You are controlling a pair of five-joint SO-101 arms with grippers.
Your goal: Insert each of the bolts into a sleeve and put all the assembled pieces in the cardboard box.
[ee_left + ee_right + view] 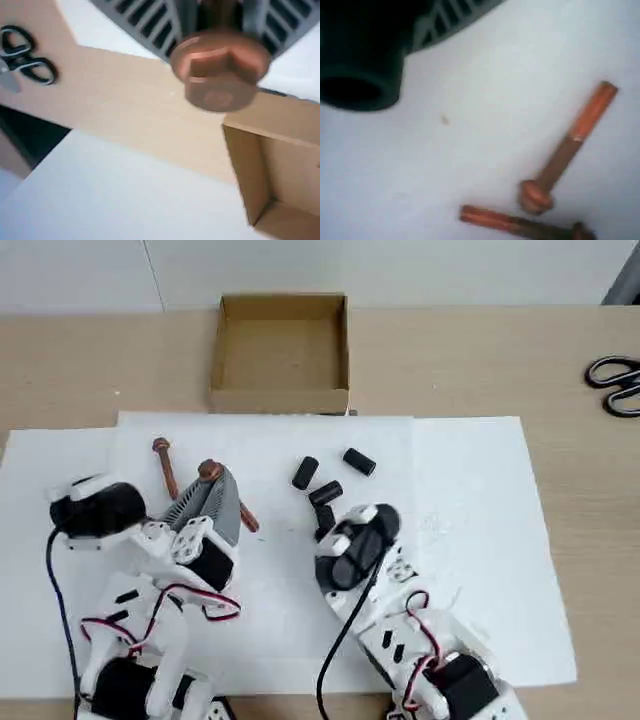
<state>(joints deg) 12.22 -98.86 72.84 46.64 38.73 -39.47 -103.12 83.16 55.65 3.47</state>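
Copper bolt [220, 70] | left gripper [212, 488] clamps it, head toward cardboard box [280, 400]; right gripper [328, 532] holds sleeve [357, 75]

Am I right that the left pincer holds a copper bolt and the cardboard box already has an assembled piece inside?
Not quite: the cardboard box is empty, as the high view shows. The left pincer does hold a copper bolt.

I seem to be working at a lab or office desk — pale wooden tabletop [500, 360] against a plain white wall [300, 270], white paper sheets [470, 500] spread out, scissors [615, 385] at the edge.
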